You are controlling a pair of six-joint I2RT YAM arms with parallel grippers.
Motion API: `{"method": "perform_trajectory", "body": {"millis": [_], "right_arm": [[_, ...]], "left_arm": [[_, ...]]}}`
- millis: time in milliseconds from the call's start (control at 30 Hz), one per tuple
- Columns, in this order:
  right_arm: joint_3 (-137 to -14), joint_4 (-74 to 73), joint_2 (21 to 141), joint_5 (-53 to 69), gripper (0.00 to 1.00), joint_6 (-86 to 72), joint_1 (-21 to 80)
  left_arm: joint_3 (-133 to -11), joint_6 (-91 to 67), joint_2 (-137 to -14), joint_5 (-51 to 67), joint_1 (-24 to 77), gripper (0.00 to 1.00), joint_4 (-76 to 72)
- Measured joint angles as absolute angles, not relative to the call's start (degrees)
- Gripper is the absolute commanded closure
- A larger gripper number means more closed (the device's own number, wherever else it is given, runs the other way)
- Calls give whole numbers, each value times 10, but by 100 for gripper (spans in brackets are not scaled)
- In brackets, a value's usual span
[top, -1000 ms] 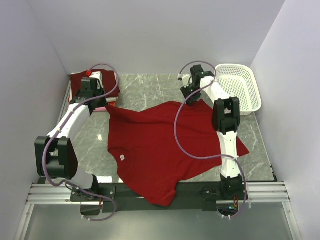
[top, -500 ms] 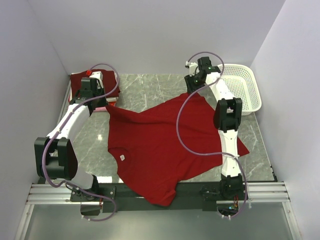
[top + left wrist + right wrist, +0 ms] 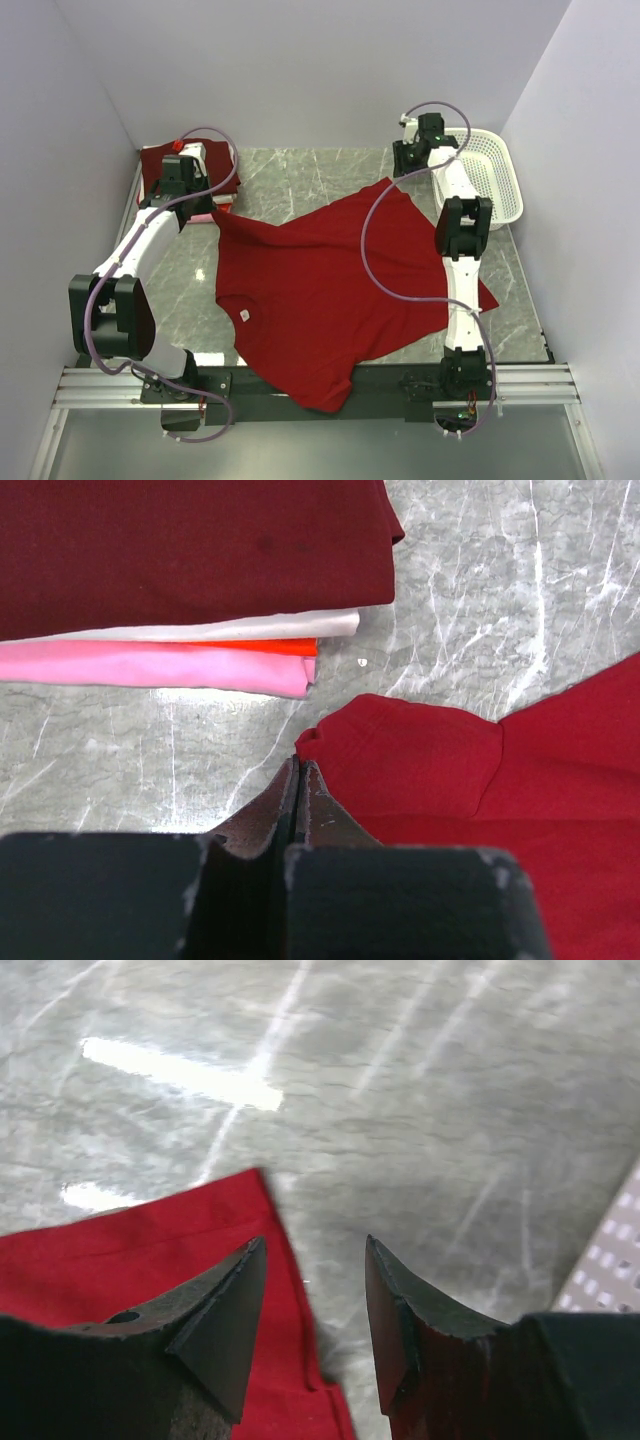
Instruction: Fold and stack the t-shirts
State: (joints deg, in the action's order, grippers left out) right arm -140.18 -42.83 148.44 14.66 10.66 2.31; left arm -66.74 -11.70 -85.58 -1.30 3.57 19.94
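Now the right claw point(image 3: 314, 1242), fingers apart above the far corner of the red t-shirt point(image 3: 320, 290), should drop and pinch the hem squarely; the left claw point(image 3: 297, 766) sits closed at the sleeve point(image 3: 400, 745).

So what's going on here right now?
A red t-shirt lies spread out, unfolded, on the table. The left gripper is shut on one corner of it, beside the folded stack. The right gripper hangs open over the far corner near the basket, holding nothing.
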Motion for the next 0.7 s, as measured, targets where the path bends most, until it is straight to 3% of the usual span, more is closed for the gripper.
{"method": "perform_trajectory", "body": {"millis": [700], "right_arm": [[-1436, -436, 1531, 207, 49, 86, 20]], "left_arm": [[-667, -117, -856, -13, 36, 100, 199]]}}
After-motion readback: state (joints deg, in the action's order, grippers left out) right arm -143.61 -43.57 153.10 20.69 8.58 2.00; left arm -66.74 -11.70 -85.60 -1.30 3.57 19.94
